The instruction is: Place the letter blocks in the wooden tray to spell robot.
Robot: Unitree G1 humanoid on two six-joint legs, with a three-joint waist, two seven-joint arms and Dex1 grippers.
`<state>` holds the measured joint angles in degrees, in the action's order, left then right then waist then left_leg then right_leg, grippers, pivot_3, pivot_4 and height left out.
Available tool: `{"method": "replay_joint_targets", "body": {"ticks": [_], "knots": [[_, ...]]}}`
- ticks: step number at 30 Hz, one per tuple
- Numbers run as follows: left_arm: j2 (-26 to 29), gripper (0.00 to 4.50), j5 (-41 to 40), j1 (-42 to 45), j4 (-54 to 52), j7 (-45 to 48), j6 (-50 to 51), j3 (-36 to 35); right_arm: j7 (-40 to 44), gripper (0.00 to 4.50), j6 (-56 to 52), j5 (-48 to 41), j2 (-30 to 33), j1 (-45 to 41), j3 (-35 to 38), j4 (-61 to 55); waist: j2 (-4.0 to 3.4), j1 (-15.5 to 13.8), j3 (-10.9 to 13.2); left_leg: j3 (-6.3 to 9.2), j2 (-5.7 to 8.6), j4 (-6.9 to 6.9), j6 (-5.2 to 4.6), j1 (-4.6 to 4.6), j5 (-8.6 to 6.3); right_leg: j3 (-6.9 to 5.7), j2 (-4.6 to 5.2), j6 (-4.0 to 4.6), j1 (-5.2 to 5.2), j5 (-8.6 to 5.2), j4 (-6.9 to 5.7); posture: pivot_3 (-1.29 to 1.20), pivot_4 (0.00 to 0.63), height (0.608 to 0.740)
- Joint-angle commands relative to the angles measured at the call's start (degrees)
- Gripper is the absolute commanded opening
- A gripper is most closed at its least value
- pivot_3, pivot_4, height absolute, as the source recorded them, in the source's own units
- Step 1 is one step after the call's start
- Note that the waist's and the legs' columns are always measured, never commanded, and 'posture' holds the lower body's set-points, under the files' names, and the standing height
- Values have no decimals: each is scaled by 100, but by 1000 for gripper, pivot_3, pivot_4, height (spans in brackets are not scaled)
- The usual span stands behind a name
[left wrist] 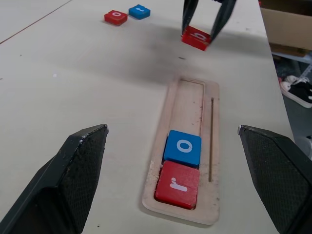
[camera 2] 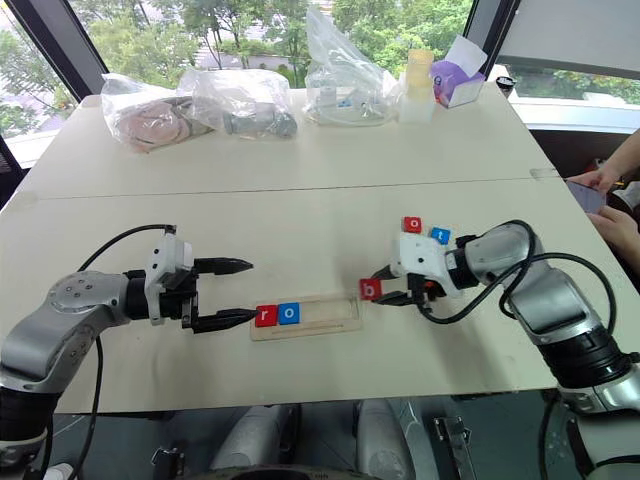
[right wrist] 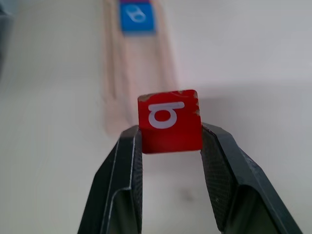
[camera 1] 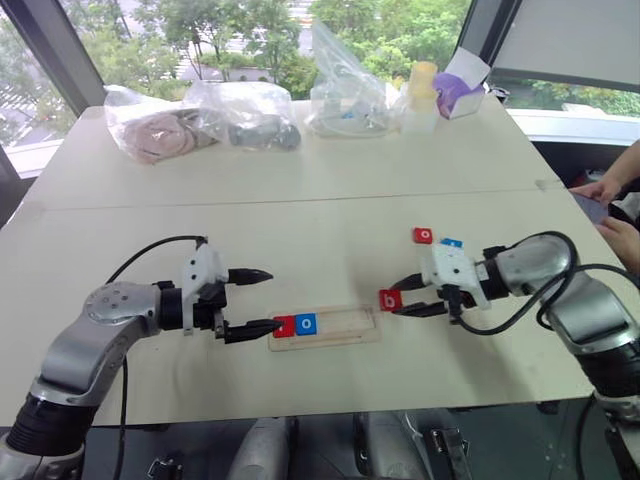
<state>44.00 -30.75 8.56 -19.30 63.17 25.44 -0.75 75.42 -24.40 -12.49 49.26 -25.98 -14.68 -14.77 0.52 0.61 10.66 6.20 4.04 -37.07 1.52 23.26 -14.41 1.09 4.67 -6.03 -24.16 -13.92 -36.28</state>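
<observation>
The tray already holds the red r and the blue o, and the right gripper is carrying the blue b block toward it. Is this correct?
Not quite: the b block in the right gripper is red, not blue, as the right wrist view shows. The tray does hold the red r and blue o.

Left arm at lower left of frame, bent inward, left gripper level, pointing toward frame centre, jaws spread wide and empty, right arm at right of frame, right gripper angled downward toward centre, jaws clamped on red b block
</observation>
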Motion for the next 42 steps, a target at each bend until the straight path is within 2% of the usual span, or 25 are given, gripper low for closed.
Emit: {"method": "replay_joint_targets", "body": {"ticks": [1, 7, 19, 42], "knots": [[109, 4500, 31, -40, -273, 109, -137, 2, -158, 1108, -411, 40, -217, -192, -310, -324, 0, 1, 0, 0, 0, 0, 0, 0, 0, 0, 0, 0, 0, 0, 0, 0, 150, 740], [132, 4500, 6, -70, -390, 69, -74, -51, -457, 1108, -535, 396, -673, -460, -838, -148, 0, 3, 0, 0, 0, 0, 1, 2, 0, 0, -1, 1, -7, 0, -1, 0, 150, 740], [134, 4500, -26, -138, -555, -47, 33, -55, -766, 1108, -778, 512, -1248, -665, -1143, 16, 0, 13, 0, 1, 1, 1, 1, 2, 0, 0, -3, 0, -8, 1, -2, 0, 150, 740], [105, 4500, -61, -132, -652, -268, 117, -34, -741, 1108, -605, 775, -1460, -774, -1441, 414, 0, 11, 0, 0, 1, 0, 1, 2, 1, -1, -10, -1, -9, 2, -5, 0, 150, 740]]}}
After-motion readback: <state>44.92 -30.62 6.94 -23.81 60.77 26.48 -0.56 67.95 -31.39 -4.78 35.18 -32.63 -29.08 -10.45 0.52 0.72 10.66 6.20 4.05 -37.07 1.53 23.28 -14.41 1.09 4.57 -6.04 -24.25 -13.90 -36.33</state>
